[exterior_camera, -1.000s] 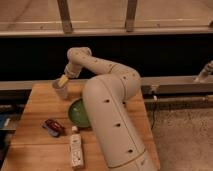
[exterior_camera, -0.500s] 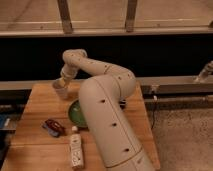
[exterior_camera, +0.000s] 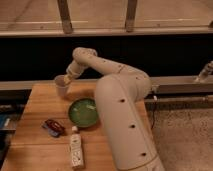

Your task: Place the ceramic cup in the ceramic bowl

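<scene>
Gripper [exterior_camera: 68, 80]: I see it in the upper left of the frame, at the end of the arm [exterior_camera: 125, 115], down on the right side of the cup's rim.
Jaws: clenched; I read them as grasping the cup by its rim.
Cup [exterior_camera: 61, 88]: upright at the upper left of the tabletop [exterior_camera: 30, 150], up and left of the bowl and apart from it.
Bowl [exterior_camera: 84, 112]: green, mid-frame on the tabletop; the arm covers its right edge.
Bottle [exterior_camera: 76, 148]: white, lying flat just below the bowl, near the lower edge of the frame.
Small item [exterior_camera: 53, 127]: red and dark, lower left of the bowl; I cannot tell what it is.
</scene>
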Controlling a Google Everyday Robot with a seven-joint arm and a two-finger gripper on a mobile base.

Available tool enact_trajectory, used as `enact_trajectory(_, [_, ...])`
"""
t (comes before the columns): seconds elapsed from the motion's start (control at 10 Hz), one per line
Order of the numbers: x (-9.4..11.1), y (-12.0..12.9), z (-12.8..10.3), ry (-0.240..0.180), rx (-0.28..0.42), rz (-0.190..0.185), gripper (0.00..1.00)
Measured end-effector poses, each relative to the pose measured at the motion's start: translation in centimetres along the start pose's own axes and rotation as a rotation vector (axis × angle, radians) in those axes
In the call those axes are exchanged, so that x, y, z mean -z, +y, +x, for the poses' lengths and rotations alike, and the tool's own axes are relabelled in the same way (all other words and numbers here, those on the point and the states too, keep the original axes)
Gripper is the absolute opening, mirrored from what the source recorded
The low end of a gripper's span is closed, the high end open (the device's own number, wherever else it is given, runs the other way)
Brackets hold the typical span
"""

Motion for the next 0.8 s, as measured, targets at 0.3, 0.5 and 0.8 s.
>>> enact_trajectory(0.3, [6.6,-1.2,-0.2,-0.070,-0.001,0.052,0.00])
enact_trajectory(0.5, [10.9,-1.2,0.0,-0.061,0.007,0.126,0.00])
enact_trajectory(0.8, [15.1,-2.0,3.7,-0.008,-0.016,0.234,0.00])
